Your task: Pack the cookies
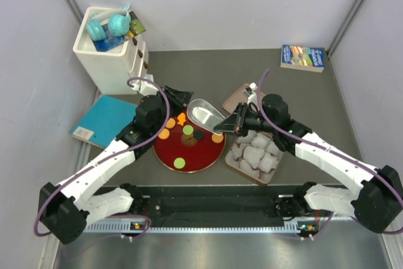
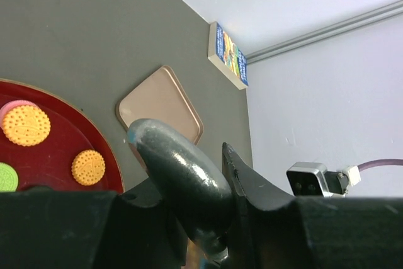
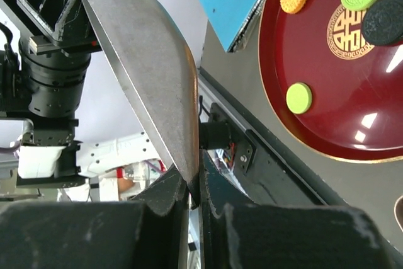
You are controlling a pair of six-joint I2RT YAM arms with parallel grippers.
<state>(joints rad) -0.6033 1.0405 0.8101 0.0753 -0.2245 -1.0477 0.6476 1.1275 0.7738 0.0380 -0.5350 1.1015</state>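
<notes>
Several cookies lie on the dark-red plate (image 1: 201, 159): orange ones (image 1: 164, 134), two green ones (image 1: 179, 162) and a black one (image 1: 198, 135). A shiny metal scoop (image 1: 204, 114) hangs over the plate's far edge between both arms. My left gripper (image 1: 182, 97) is shut on the scoop's rounded dark side (image 2: 182, 168). My right gripper (image 1: 228, 123) is shut on the scoop's thin rim (image 3: 151, 74). The left wrist view shows orange cookies (image 2: 26, 125) on the plate (image 2: 63, 137). The right wrist view shows two green cookies (image 3: 299, 97) and a black one (image 3: 384, 20).
A tray of white rounded lumps sits right of the plate. A tan tray (image 1: 236, 96) lies behind it. A book (image 1: 303, 57) is at the far right, a teal notebook (image 1: 104, 121) and a white box (image 1: 110, 48) with headphones at the left.
</notes>
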